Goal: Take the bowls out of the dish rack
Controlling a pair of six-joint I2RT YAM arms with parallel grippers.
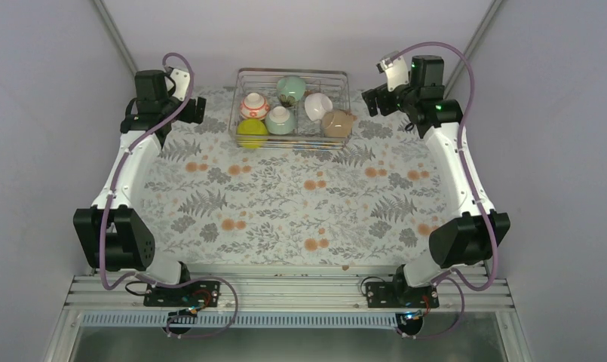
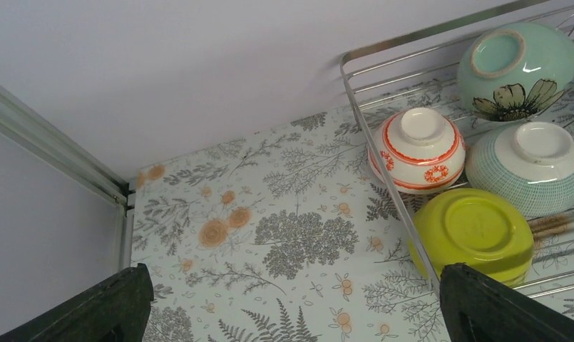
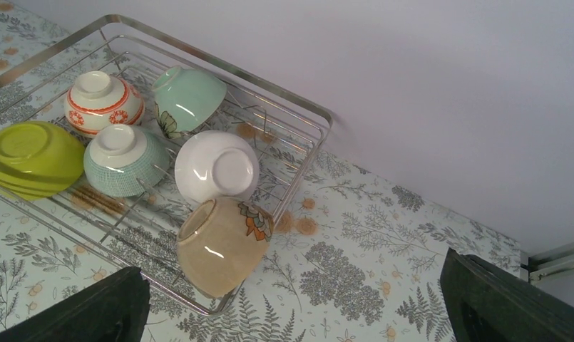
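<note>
Nearest us, nothing out of the dish rack [image 1: 243,74] stands on the flowered counter [image 1: 285,219], so we judge the unloading not yet begun and the step in hand to be the reach for a first pick. Farther out, our left gripper [image 2: 292,288] and right gripper [image 3: 291,292] hover released, fingers wide apart, one at each side of the rack. At the far end all six bowls [image 1: 282,119] lie inside it, so next we should bring a gripper over the rim onto its nearest one, the yellow-green bowl [image 1: 251,130] on the left or the tipped tan bowl [image 1: 336,123] on the right, and clench on its edge.
</note>
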